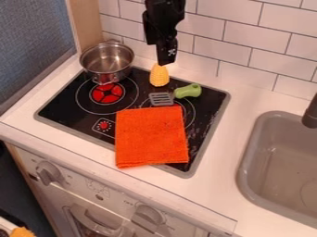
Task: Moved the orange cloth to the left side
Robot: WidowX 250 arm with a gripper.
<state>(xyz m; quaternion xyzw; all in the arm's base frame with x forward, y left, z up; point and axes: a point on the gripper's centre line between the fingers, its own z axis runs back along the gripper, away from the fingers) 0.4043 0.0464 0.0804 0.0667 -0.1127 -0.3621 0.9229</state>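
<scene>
The black gripper [166,58] hangs at the top centre, above the back of the stove and over the yellow corn; how its jaws stand cannot be made out. The orange cloth [151,137] lies flat and folded on the front right part of the black stove top [74,109], its lower edge reaching the stove's front rim. Gripper and cloth are well apart, the cloth being nearer the camera.
A metal pot [107,62] stands at the stove's back left corner. Behind the cloth lie the corn [159,76] and a spatula with a green handle [187,91]. The grey sink [282,162] is at the right; a tiled wall [238,34] rises behind.
</scene>
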